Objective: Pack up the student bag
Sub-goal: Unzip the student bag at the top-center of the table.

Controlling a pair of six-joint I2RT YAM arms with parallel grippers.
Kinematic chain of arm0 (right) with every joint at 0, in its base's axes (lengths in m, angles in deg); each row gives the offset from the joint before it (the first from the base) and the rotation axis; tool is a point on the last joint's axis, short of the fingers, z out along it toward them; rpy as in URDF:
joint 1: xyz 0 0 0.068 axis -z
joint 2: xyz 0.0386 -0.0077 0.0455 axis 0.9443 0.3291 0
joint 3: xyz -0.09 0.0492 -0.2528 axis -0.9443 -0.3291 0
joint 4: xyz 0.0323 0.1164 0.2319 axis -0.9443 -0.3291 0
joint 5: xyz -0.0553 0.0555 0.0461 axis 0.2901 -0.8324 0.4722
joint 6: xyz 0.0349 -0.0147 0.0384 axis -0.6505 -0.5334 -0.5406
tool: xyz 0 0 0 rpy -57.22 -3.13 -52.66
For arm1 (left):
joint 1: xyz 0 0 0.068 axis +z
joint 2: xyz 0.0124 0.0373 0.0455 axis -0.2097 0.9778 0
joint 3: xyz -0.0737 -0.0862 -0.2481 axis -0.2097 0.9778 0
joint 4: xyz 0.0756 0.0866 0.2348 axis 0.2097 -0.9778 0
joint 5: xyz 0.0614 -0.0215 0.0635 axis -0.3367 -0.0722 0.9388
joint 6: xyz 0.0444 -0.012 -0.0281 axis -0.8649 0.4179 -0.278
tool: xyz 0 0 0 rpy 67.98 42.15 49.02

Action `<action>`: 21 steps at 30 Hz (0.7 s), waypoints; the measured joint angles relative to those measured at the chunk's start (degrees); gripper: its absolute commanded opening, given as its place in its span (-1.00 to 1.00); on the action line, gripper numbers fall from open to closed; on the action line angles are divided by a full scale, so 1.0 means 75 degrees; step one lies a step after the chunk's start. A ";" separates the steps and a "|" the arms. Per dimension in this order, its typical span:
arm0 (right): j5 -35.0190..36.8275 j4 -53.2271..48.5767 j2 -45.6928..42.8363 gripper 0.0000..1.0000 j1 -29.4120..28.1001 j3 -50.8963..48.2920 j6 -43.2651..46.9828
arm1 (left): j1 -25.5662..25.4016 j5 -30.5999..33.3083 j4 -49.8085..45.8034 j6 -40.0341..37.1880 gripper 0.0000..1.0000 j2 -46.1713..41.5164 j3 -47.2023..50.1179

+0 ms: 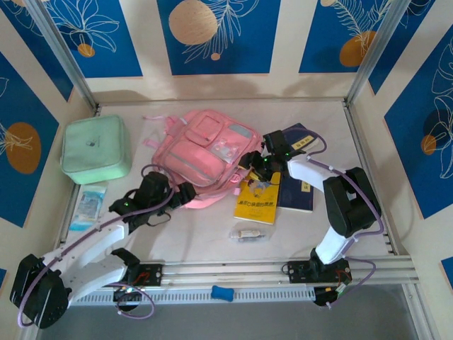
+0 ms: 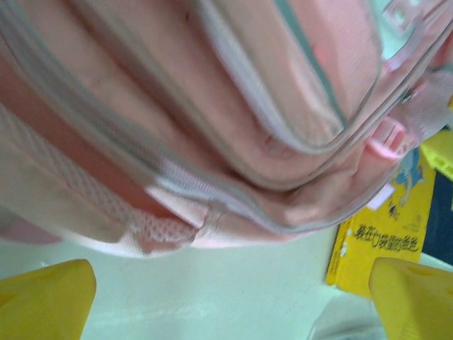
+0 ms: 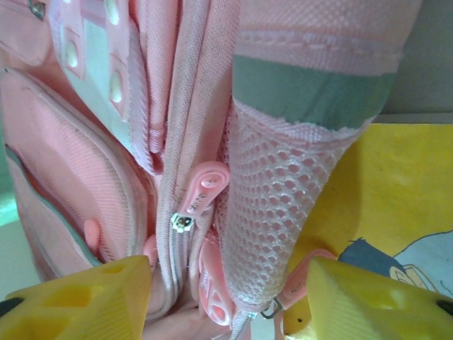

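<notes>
Student bag (image 1: pixel 205 152), pink with pale grey-blue trim, lies flat and slantwise near the middle of a pale table (image 1: pixel 205 237), toward its back half, and it is the biggest thing on that surface. 3 cream walls enclose the table, each hung with blue panels (image 1: pixel 212 35) printed with white leaf outlines and tan-orange discs, and 2 metal posts (image 1: pixel 64 55) rise from the back corners. Silver rails (image 1: pixel 233 273) run along the near edge, where the 2 arms are bolted. A mint green zip case (image 1: pixel 95 147) sits at the back left, well apart from the bag. The left arm (image 1: pixel 85 248) reaches to the bag's lower edge; the left gripper (image 2: pixel 233 301) has its yellow fingers spread wide over bare table just beside the fabric, grasping nothing. The right arm (image 1: pixel 347 202) bends in from the right; the right gripper (image 3: pixel 230 297) has its fingers parted on either side of a pink zip pull (image 3: pixel 202 191) and a mesh side pocket (image 3: pixel 272 212), not clamped on them. A yellow book (image 1: pixel 258 202) touches the bag's right side, with a dark blue book (image 1: pixel 296 195) just beside it. A pale blue packet (image 1: pixel 88 205) lies at the left edge, a small clear packet (image 1: pixel 248 234) near the yellow book, and a small blue block (image 1: pixel 221 292) below the rails.
</notes>
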 measured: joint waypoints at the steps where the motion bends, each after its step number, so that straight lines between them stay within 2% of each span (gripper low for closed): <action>1: -0.0044 -0.0012 0.0122 0.20 0.0003 0.0090 0.0058 | -0.0047 0.0044 0.0146 0.0114 0.83 0.0003 0.0152; 3: -0.0146 -0.0023 0.0402 0.17 0.0000 0.0294 0.0178 | -0.0050 0.0122 0.0478 0.0271 0.79 0.0041 0.0408; 6: -0.0204 -0.0029 0.0810 -0.01 -0.0050 0.0629 0.0356 | -0.0006 0.0256 0.0930 0.0329 0.73 0.0297 0.0574; 8: -0.0236 -0.0009 0.0988 -0.34 -0.0079 0.0793 0.0399 | 0.0119 0.0291 0.1285 0.0326 0.72 0.0580 0.0574; 10: -0.0303 0.0032 0.1029 -0.56 -0.0102 0.0839 0.0431 | 0.0335 0.0271 0.1582 0.0294 0.70 0.0860 0.0574; 14: -0.0373 0.0105 0.1029 -0.85 -0.0251 0.0935 0.0350 | 0.1003 0.0192 0.1970 -0.0076 0.68 0.1545 0.0361; 21: -0.0393 0.0764 0.0997 -0.97 -0.0557 0.0886 -0.0294 | 0.2168 0.0137 0.1970 -0.1043 0.67 0.2637 -0.0833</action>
